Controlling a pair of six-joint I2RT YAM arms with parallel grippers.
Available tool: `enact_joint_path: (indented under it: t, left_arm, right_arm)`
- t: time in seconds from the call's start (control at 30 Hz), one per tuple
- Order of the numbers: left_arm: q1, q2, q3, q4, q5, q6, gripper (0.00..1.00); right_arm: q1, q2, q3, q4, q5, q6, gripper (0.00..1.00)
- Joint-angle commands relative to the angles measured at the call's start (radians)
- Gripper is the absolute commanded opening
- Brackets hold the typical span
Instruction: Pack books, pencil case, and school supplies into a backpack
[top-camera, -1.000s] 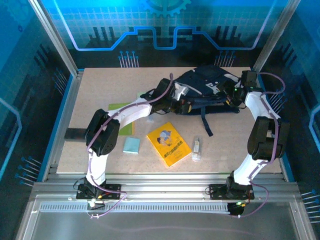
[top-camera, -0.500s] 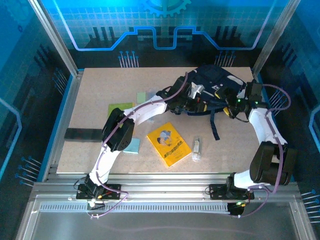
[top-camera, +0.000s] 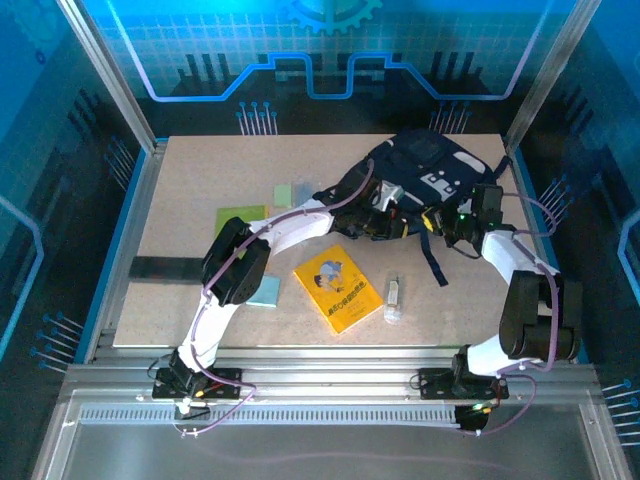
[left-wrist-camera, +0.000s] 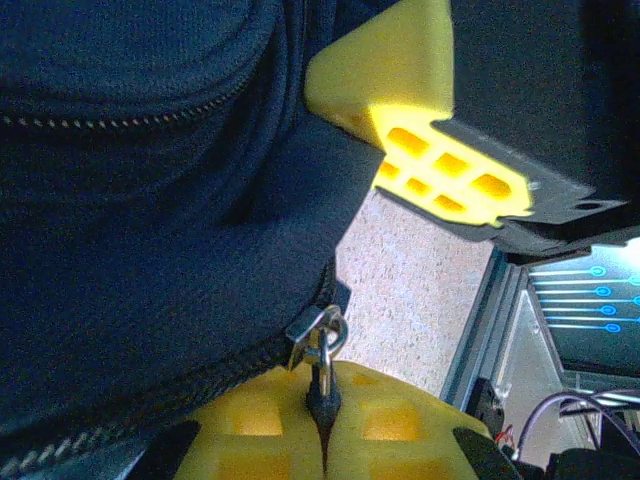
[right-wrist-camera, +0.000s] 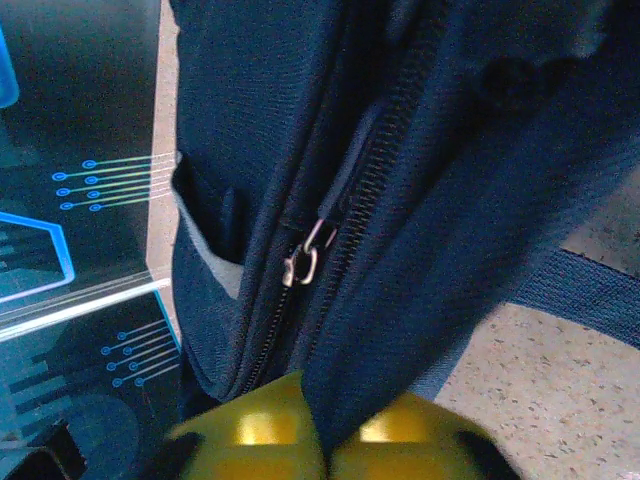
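My left gripper (left-wrist-camera: 322, 425) is clamped tight at the bottom of the left wrist view, yellow pads pressed together on the dark tab of a zipper pull (left-wrist-camera: 320, 345), whose metal ring hangs just above them. The navy backpack (left-wrist-camera: 150, 200) bulges across the left of that frame. Speckled table (left-wrist-camera: 410, 290) shows at centre right.

My right gripper (right-wrist-camera: 325, 435) is closed too, pinching a fold of backpack fabric at the bottom centre of its own wrist view. Above the pads a zip runs up the frame, with a loose zipper pull (right-wrist-camera: 303, 262) dangling near the middle, touched by nothing. A navy strap (right-wrist-camera: 590, 290) crosses the table at lower right.

From the top camera, the backpack (top-camera: 425, 165) lies in the upper right of the table, and both grippers meet at its near edge: left gripper (top-camera: 403, 226), right gripper (top-camera: 440, 222), close beside each other.

Out on the table:
- The orange-yellow book (top-camera: 337, 288) lies flat at lower centre.
- The clear-white tube (top-camera: 394, 297) sits just to its right.
- The teal pad (top-camera: 263, 291) is to its left, beside my left arm.
- The lime-green book (top-camera: 238, 215) is partly under that arm.
- The pale-green block (top-camera: 283, 192) sits above it.
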Motion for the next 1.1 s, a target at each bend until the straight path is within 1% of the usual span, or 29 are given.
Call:
enact_joint_path:
  t: [0.0, 0.13, 0.33, 0.4, 0.47, 0.53, 0.63, 0.73, 0.8, 0.87, 0.93, 1.0, 1.03, 1.07]
  left_arm:
    - [0.022, -0.124, -0.039, -0.023, 0.043, 0.002, 0.00]
    - [0.068, -0.169, -0.090, -0.080, 0.017, 0.041, 0.00]
    - [0.170, -0.237, -0.177, -0.163, -0.094, 0.127, 0.00]
    - [0.204, -0.244, -0.205, -0.167, -0.132, 0.145, 0.00]
    - [0.235, -0.240, -0.230, -0.155, -0.140, 0.143, 0.00]
    - [0.248, -0.238, -0.235, -0.158, -0.142, 0.145, 0.00]
    - [0.235, -0.254, -0.237, -0.157, -0.111, 0.149, 0.00]
    - [0.196, -0.288, -0.243, -0.173, -0.094, 0.154, 0.00]
    - [0.159, -0.314, -0.255, -0.174, -0.082, 0.152, 0.00]
    - [0.115, -0.325, -0.262, -0.171, -0.064, 0.140, 0.00]
    - [0.076, -0.314, -0.254, -0.161, -0.047, 0.126, 0.00]
    - [0.043, -0.286, -0.230, -0.149, -0.028, 0.113, 0.00]
    - [0.032, -0.265, -0.209, -0.135, -0.015, 0.104, 0.00]
    - [0.021, -0.240, -0.183, -0.126, -0.004, 0.096, 0.00]
  right_arm:
    - [-0.012, 0.016, 0.013, 0.075, 0.056, -0.060, 0.00]
    - [-0.031, 0.008, 0.026, 0.050, 0.049, -0.102, 0.00]
    - [-0.073, -0.017, 0.061, -0.032, 0.053, -0.168, 0.00]
    - [-0.084, -0.024, 0.068, -0.052, 0.054, -0.186, 0.00]
    - [-0.087, -0.025, 0.077, -0.067, 0.061, -0.206, 0.00]
    - [-0.087, -0.016, 0.092, -0.075, 0.060, -0.220, 0.00]
    - [-0.087, 0.012, 0.125, -0.068, 0.045, -0.245, 0.00]
    - [-0.084, 0.053, 0.195, -0.086, 0.046, -0.289, 0.00]
    - [-0.084, 0.078, 0.249, -0.111, 0.072, -0.323, 0.00]
    - [-0.084, 0.111, 0.312, -0.149, 0.124, -0.356, 0.00]
    - [-0.084, 0.143, 0.370, -0.186, 0.158, -0.376, 0.00]
    - [-0.085, 0.173, 0.418, -0.210, 0.161, -0.379, 0.00]
    - [-0.085, 0.187, 0.438, -0.223, 0.153, -0.377, 0.02]
    - [-0.085, 0.196, 0.453, -0.236, 0.138, -0.374, 0.08]
